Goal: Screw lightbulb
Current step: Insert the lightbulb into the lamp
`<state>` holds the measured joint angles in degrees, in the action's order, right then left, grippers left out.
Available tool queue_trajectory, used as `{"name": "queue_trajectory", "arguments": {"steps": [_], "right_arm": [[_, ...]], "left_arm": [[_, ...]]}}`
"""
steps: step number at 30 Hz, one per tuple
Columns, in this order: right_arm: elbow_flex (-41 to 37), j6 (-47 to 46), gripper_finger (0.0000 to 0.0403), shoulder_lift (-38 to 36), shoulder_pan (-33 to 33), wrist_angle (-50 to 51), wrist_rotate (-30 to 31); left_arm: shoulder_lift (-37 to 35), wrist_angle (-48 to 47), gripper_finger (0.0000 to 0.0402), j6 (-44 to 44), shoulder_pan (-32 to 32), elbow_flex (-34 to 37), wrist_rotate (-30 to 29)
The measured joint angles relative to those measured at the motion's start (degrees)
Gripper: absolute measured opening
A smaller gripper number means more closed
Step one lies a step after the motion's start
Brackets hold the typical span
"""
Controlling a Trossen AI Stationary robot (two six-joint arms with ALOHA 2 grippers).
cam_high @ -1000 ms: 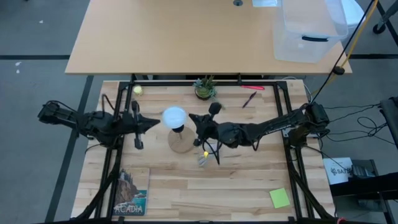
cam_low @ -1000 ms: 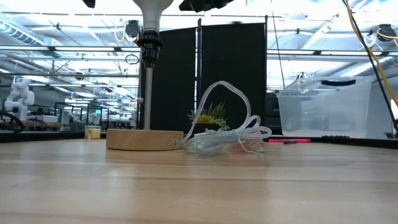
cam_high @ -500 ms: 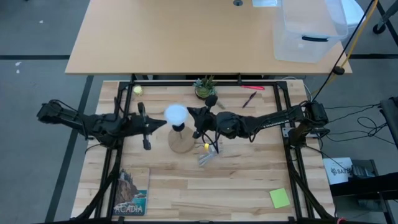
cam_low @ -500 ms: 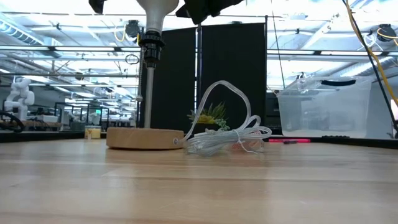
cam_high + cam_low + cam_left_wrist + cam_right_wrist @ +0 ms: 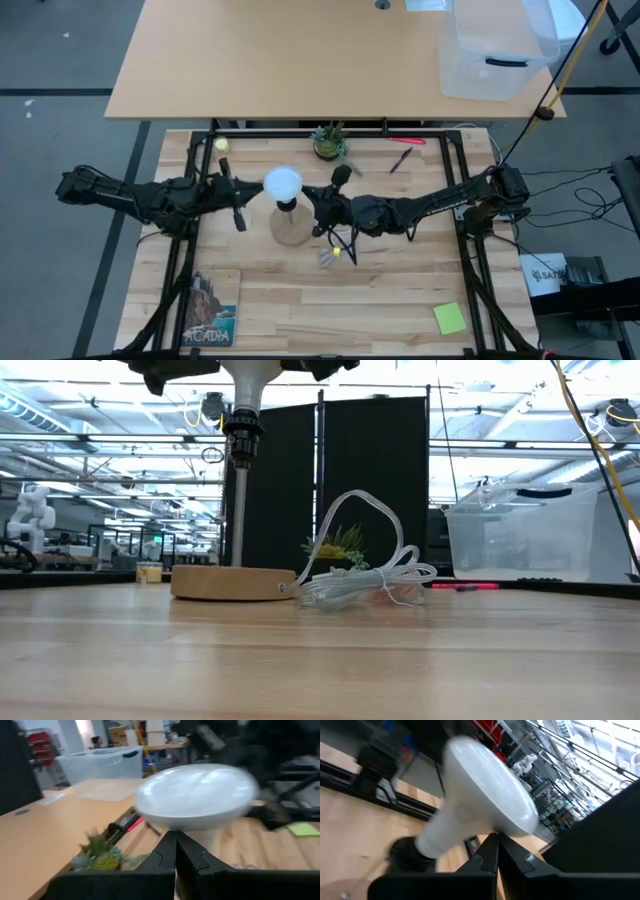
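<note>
Lightbulb (image 5: 282,184) sits upright in the black socket (image 5: 241,435) of the round wooden stand (image 5: 290,228), mid-counter (image 5: 400,290), globe up. Both hands flank it, fingers pressed together, nothing held. Left hand (image 5: 243,194) is just beside the globe on one side, right hand (image 5: 322,194) just beside it on the other. Both wrist views look past shut fingers (image 5: 175,857) straight at the bulb.

We judge the step as turning the bulb home in the socket, probably by nudging the globe with closed tips, though we can't tell from these views whether either tip touches the glass or how deep the screw base sits.

To do it well we'd:
- push along the globe's edge, not toward the centre, so the stand doesn't tip or slide
- keep the opposite hand close as a brace
- work at the globe's widest part
- stay clear of the clear cord (image 5: 360,575) coiled by the base
</note>
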<state>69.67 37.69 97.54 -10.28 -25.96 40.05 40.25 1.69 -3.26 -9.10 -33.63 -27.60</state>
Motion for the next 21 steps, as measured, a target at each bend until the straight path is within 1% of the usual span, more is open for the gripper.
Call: {"name": "queue_trajectory", "arguments": {"steps": [7, 14, 16, 18, 21], "right_arm": [[0.00, -5.65, 0.0000, 0.00, -2.97, 1.62, 0.18], [0.00, -15.00, 0.0000, 0.00, -4.13, 7.05, 0.46], [0.00, -17.54, 0.0000, 0.00, -3.55, 6.94, 1.97], [0.00, -18.14, 0.0000, 0.00, -2.67, 6.19, 4.74], [0.00, -17.56, 0.0000, 0.00, -1.02, 4.44, 6.06]], "left_arm": [[0.04, -3.33, 0.0000, 1.79, 2.26, 0.00, -0.45], [-0.63, -5.08, 0.0000, 1.28, 5.18, 0.00, -0.23], [-1.49, -4.85, 0.0000, 1.24, 5.07, 0.00, 1.71], [-2.48, -4.65, 0.0000, 1.22, 4.55, 0.00, 3.74], [-4.16, -4.64, 0.0000, 1.02, 2.96, 0.00, 4.28]]}}
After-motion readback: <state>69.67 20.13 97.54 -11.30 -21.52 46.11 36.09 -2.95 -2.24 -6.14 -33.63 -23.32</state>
